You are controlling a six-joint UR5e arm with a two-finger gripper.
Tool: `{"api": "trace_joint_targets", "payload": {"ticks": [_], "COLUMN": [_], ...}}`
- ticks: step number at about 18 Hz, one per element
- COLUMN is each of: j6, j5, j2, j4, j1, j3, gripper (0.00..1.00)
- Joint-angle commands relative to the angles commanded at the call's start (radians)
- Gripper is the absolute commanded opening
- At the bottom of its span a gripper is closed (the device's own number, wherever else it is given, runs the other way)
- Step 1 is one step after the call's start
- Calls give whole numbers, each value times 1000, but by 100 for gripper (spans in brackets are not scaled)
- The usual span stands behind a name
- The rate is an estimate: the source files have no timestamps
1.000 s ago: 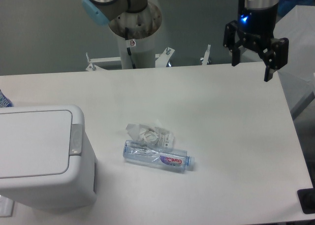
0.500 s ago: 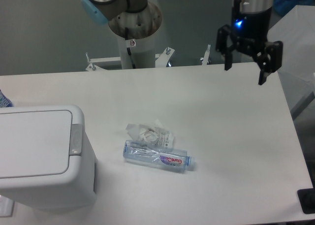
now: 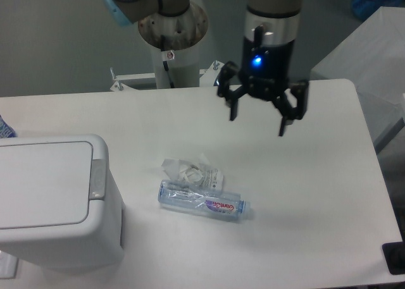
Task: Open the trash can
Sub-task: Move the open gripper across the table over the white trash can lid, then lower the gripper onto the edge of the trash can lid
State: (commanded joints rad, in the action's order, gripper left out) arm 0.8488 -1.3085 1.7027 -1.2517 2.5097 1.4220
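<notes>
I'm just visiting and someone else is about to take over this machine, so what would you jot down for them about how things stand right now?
Gripper: open, empty, in the air above the far middle of the table.
Trash can: at the near left of the table, lid flat and shut, grey push tab on its right edge untouched.
Also on the table: a clear plastic bottle lying on its side, with a crumpled wrapper right behind it, between gripper and can.
Done: nothing on the can yet.
Left: bring the gripper to the can and open the lid.
</notes>
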Motion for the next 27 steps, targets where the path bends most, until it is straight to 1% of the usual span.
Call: {"api": "trace_joint_targets", "payload": {"ticks": [1, 3, 4, 5, 6, 8, 10, 14, 16, 19, 24, 27], "j6": [-66, -211, -306, -397, -457, -519, -591, -816, -856, -870, -886, -918], "j5": [-2, -3, -3, -6, -8, -12, -9, -5, -5, -5, -5, -9], "j2": [0, 2, 3, 11, 18, 34, 43, 90, 107, 126, 120, 117], "j4": [2, 37, 52, 60, 67, 101, 155, 244, 282, 288, 287, 288], "j1": [-20, -61, -78, -101, -126, -163, -175, -232, -245, -269, -276, -288], "j3": [0, 0, 0, 0, 0, 0, 0, 0, 2, 2, 9, 35], "gripper": [100, 100, 100, 100, 100, 100, 100, 100, 100, 100, 100, 100]}}
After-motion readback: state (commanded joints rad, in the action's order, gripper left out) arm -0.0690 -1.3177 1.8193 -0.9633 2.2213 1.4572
